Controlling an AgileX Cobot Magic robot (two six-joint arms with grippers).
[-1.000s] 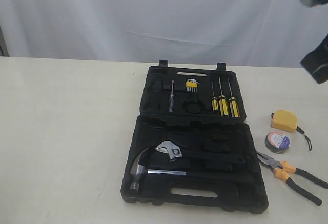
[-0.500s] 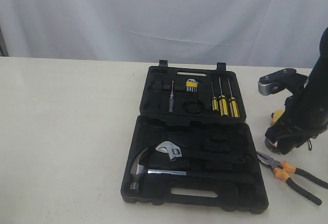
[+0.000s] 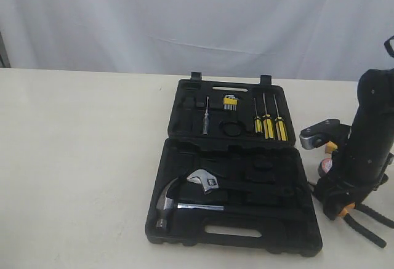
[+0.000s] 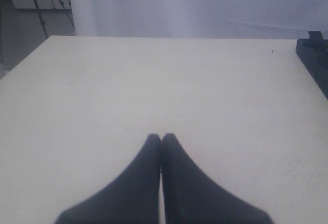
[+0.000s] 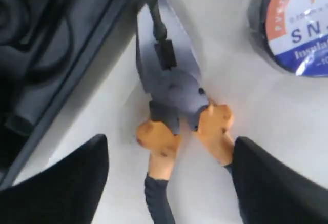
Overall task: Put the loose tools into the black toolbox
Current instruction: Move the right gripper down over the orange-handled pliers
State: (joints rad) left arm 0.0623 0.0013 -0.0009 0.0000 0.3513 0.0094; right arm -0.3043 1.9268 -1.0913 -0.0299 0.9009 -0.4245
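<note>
The black toolbox lies open in the middle of the table. Right of it the orange-and-black-handled pliers lie on the table, their steel head towards the toolbox edge. My right gripper is open and low over them, one finger on each side of the orange handle necks, not touching them. The dark tape roll with its blue-white label lies just beyond the pliers. The right arm hides the yellow tape measure. Three yellow-handled screwdrivers show in the box. My left gripper is shut on nothing above bare table.
The near half of the box holds a steel hammer and a wrench; the far half holds three yellow-handled screwdrivers. In the exterior view the pliers' handles stick out past my right arm. A white curtain hangs behind the table.
My right arm has come down from the upper right onto the pliers. It now covers the tape measure and most of the tape roll. The tools have not moved.
</note>
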